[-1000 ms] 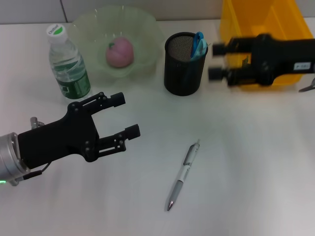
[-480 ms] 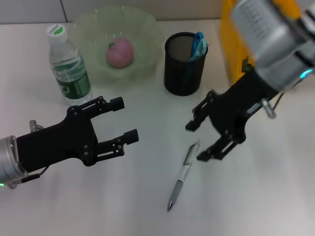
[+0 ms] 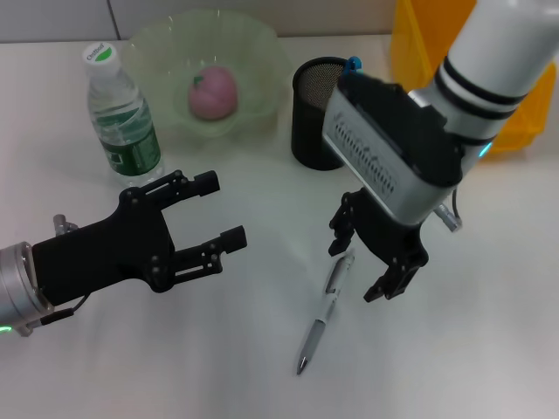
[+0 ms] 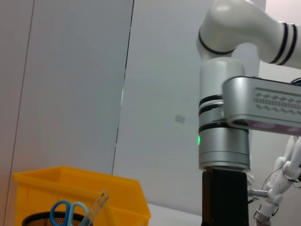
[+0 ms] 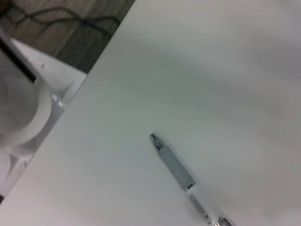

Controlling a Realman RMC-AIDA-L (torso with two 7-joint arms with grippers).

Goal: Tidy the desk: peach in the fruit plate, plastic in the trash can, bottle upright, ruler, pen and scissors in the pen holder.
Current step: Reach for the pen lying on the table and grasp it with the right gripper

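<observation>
Leftward, the left gripper (image 3: 214, 209) hovers spread and empty, well apart from the pen (image 3: 325, 312). Its long axis runs near-left to far-right on the desk (image 3: 489, 332); the right gripper (image 3: 365, 266), spread too, straddles its far end, much nearer. No label reads clearly.

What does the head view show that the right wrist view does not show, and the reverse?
Only the head view shows both hands: the right hand open above the pen's upper end, the left hand open and apart. It also shows the bottle upright, the peach in the fruit plate, and the pen holder. Only the right wrist view shows the desk's edge and the floor beyond. Both show the pen lying on the desk.
</observation>
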